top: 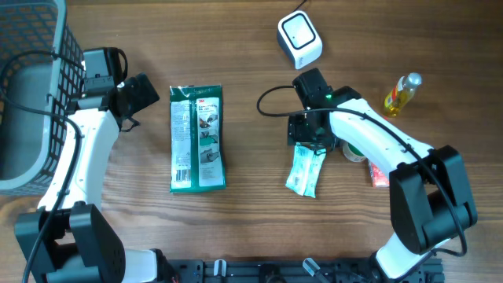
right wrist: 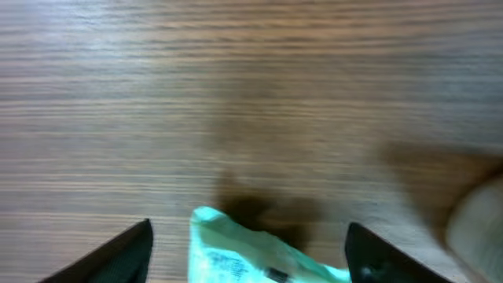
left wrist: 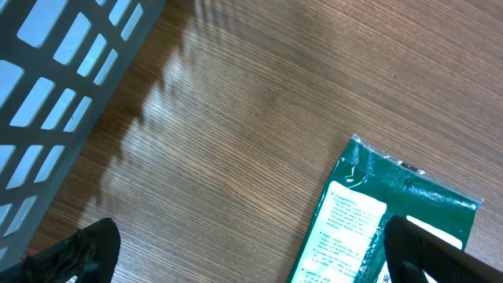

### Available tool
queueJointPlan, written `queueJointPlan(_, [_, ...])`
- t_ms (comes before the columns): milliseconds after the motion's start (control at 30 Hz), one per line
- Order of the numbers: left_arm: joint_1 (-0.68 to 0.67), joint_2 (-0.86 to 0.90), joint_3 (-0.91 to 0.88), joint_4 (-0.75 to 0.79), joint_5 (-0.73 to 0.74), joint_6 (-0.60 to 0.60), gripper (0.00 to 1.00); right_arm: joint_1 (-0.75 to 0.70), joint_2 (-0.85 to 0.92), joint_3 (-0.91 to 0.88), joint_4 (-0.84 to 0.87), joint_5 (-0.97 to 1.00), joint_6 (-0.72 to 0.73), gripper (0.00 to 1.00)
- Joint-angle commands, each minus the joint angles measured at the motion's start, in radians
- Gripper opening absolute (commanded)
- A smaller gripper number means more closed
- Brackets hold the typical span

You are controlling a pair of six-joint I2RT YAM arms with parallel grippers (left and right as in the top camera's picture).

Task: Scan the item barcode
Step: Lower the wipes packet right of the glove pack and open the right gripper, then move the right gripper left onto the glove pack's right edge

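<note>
A white barcode scanner (top: 299,39) stands at the back of the table. A pale green pouch (top: 305,170) lies flat just below my right gripper (top: 310,140). In the right wrist view the pouch's top edge (right wrist: 236,255) sits between the spread fingers of that gripper (right wrist: 248,226), with a gap on each side, so it is open. A dark green packet with a white label (top: 197,138) lies at centre left. My left gripper (top: 141,94) hovers open at its upper left corner. In the left wrist view, that gripper (left wrist: 251,228) has one finger over the packet (left wrist: 369,212).
A grey basket (top: 31,94) fills the far left and also shows in the left wrist view (left wrist: 55,71). A yellow bottle (top: 402,93) lies at the right. A red item (top: 378,173) and a whitish round object (top: 355,151) sit beside the right arm.
</note>
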Motion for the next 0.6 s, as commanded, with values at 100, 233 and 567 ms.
queueJointPlan(100, [0.005,0.003,0.007,0.004,-0.009,0.013,1.00,-0.001,0.000,0.000,0.028,-0.133,0.042,0.74])
queueJointPlan(233, [0.005,0.003,0.007,0.004,-0.009,0.013,1.00,0.003,0.000,-0.002,0.041,-0.248,0.045,0.80])
queueJointPlan(567, [0.005,0.003,0.007,0.004,-0.009,0.013,1.00,0.149,0.000,-0.002,-0.070,-0.250,0.090,0.79])
